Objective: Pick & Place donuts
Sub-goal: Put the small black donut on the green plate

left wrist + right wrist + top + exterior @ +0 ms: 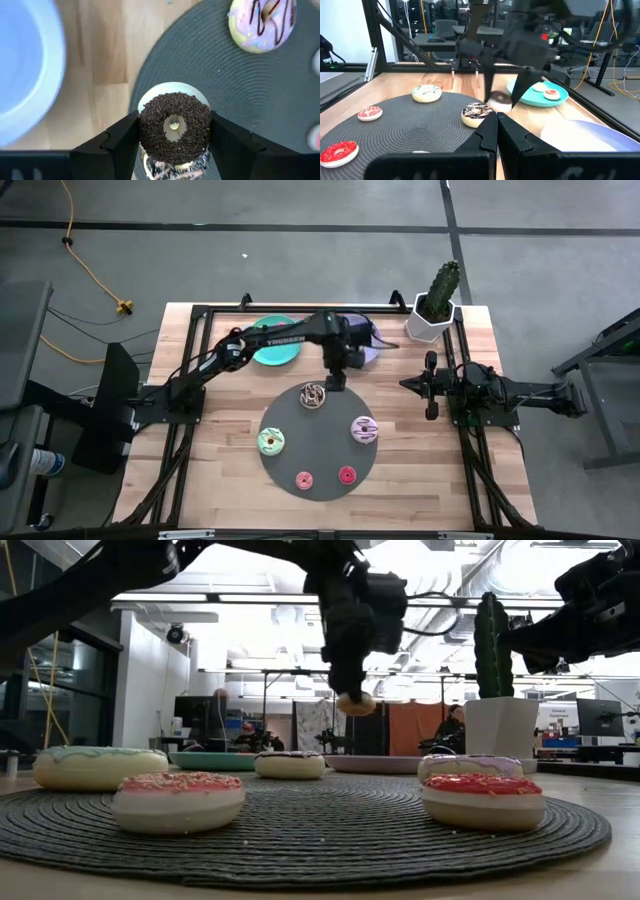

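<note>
My left fingers (173, 145) are clamped on a small chocolate-sprinkled donut (174, 126), one finger on each side of the ring. The low view shows that donut (355, 703) held in the air, well above the dark round mat (320, 470). In the high view my left gripper (336, 380) hangs over the mat's rim at about 12 o'clock, just beside the larger chocolate-sprinkled donut (313, 395) that lies on the mat there.

Other donuts on the mat, by clock position from its centre:
- Pink-striped donut (364, 429): about 3 o'clock.
- Green-iced donut (271, 442): about 9 o'clock.
- Small pink donut (304, 479) and small red donut (347, 475): about 6 o'clock.

The teal plate (276, 352) lies at about 11 o'clock beyond the mat and already carries small donuts in the right wrist view. The lilac plate (366, 352) lies at about 1 o'clock, partly under my left arm.

My right fingers (497, 131) are pressed together, holding nothing. That arm waits at the worktop's 3 o'clock side.

Risks from this position, as I judge them:
- The grip is on a small round ring. A quick swing could roll it out between the fingers.
- The larger donut sits almost directly below. A dropped ring would likely land on it and bounce off the mat.
- Releasing too high above a plate could let the ring bounce or roll over the plate's rim.
- The potted cactus (437, 300) stands near the lilac plate. A wide sweep toward 1 o'clock could bring my arm against it.
</note>
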